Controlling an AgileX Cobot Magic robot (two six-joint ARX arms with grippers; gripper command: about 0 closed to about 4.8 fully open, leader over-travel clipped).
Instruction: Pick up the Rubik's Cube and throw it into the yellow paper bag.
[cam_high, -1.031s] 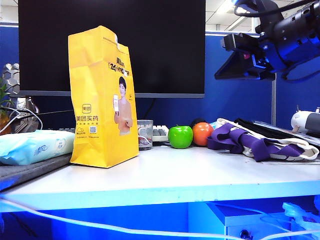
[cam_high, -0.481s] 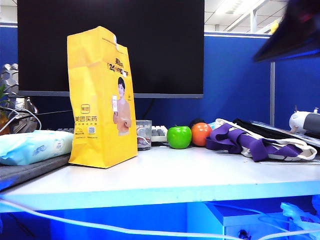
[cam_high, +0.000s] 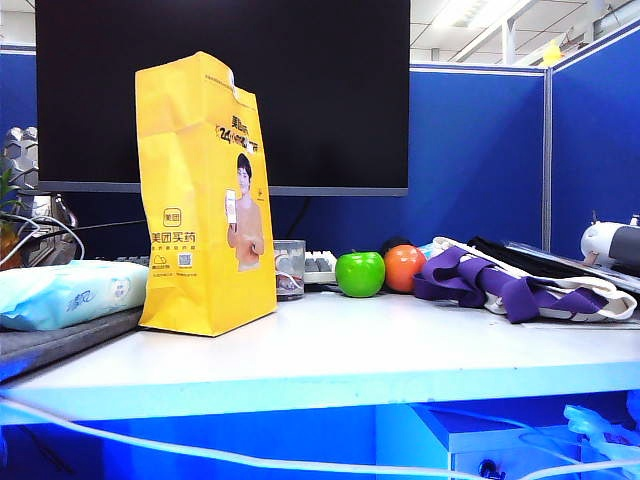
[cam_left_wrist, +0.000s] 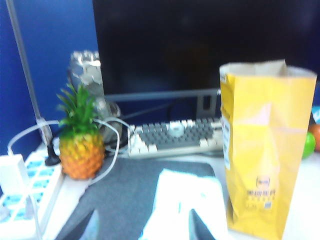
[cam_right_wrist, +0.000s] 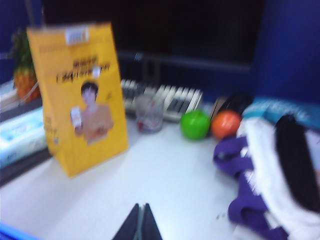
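Note:
The Rubik's Cube is out of view in every frame. The yellow paper bag (cam_high: 205, 195) stands upright at the left of the white table (cam_high: 380, 355), its top open. It also shows in the left wrist view as the bag (cam_left_wrist: 265, 150) and in the right wrist view as the bag (cam_right_wrist: 80, 95). My left gripper (cam_left_wrist: 142, 210) is open, empty, above a grey mat and tissue pack beside the bag. My right gripper (cam_right_wrist: 141, 204) is shut on nothing, high over the table in front of the bag. Neither arm shows in the exterior view.
A green apple (cam_high: 360, 273), an orange (cam_high: 404, 267) and a small glass (cam_high: 289, 268) stand behind the bag, with a purple-and-white cloth bag (cam_high: 520, 280) to the right. A tissue pack (cam_high: 65, 293), pineapple (cam_left_wrist: 80, 145), keyboard (cam_left_wrist: 175, 137) and monitor (cam_high: 300, 90) fill left and back.
The right arm, at the upper right of the exterior view a second ago, has swung up and out of that view. The bag and fruit have not moved.

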